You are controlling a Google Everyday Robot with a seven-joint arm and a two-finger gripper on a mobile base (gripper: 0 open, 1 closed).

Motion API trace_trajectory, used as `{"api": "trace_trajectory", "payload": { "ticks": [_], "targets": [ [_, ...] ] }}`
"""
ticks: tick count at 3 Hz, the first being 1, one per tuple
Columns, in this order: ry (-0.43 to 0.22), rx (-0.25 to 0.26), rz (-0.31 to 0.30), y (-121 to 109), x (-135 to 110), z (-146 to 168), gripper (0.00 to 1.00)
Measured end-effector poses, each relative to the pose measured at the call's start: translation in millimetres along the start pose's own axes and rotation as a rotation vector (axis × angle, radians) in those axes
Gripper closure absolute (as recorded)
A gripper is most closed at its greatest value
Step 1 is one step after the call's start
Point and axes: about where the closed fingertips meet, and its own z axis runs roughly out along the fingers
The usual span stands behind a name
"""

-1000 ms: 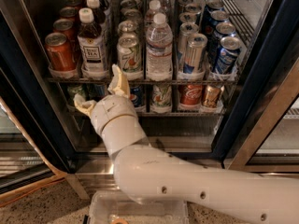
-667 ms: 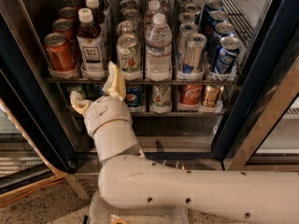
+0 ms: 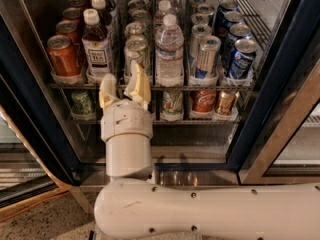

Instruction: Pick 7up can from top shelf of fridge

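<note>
The 7up can [image 3: 135, 55], silvery with green lettering, stands at the front of the top shelf [image 3: 227, 87] of the fridge [image 3: 31, 111], between a tea bottle and a water bottle. My gripper [image 3: 123, 87] is just in front of and below the can. It points up and is open, with one yellowish finger [image 3: 139, 84] overlapping the can's lower front and the other [image 3: 107, 91] to its left. Nothing is held.
Orange-red cans [image 3: 63, 57] and a tea bottle [image 3: 96, 46] stand left of the 7up can. A water bottle [image 3: 169, 53], slim silver-and-blue cans [image 3: 207, 58] and blue cans [image 3: 242, 59] stand to its right. The lower rack holds cans [image 3: 202, 102]. My arm [image 3: 200, 211] crosses the foreground.
My gripper has moved right and turned upright, so both fingers now point up at the shelf edge under the 7up can. The cans and bottles have not moved.
</note>
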Motion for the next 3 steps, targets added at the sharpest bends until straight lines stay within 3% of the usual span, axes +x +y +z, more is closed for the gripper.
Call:
{"api": "trace_trajectory", "payload": {
  "ticks": [1,2,3],
  "targets": [
    [0.056,0.119,0.033,-46,7,-9,0.39],
    [0.171,0.131,0.109,-87,13,-3,0.3],
    [0.289,0.052,0.211,-127,34,8,0.21]
  ]
}}
